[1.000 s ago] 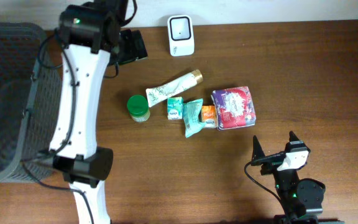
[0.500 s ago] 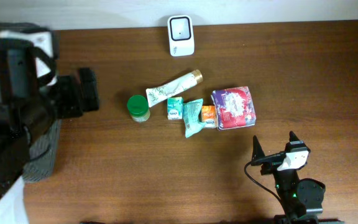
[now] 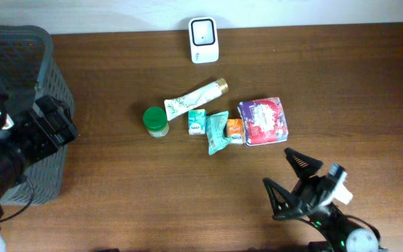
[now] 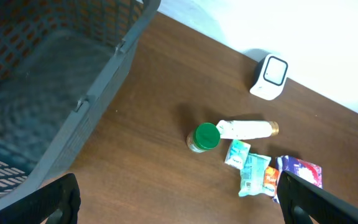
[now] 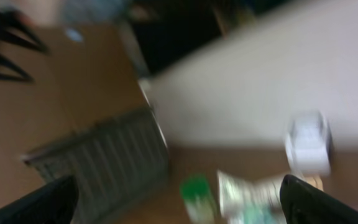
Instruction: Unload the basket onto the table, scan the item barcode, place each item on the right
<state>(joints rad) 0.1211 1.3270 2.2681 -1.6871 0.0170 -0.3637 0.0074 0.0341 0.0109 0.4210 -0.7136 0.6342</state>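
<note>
A white barcode scanner (image 3: pixel 203 40) stands at the table's back edge. In the middle lie the items: a green-lidded jar (image 3: pixel 155 120), a white tube (image 3: pixel 194 99), a small teal box (image 3: pixel 197 122), a teal packet (image 3: pixel 217 131), an orange pack (image 3: pixel 235 131) and a purple packet (image 3: pixel 263 120). My left gripper (image 4: pixel 179 211) is open high above the table's left side, holding nothing. My right gripper (image 3: pixel 290 180) is open near the front edge, below the purple packet, also holding nothing. The right wrist view is blurred; the scanner (image 5: pixel 307 144) and jar (image 5: pixel 197 196) show faintly.
A grey mesh basket (image 3: pixel 19 63) fills the table's left end, partly under my left arm (image 3: pixel 33 140). Bare brown tabletop (image 3: pixel 152 189) lies between the basket and the items and in front of them.
My left arm has swung from the back of the table down to the left, over the basket. My right gripper has risen and tilted toward the items; its view is motion-blurred.
</note>
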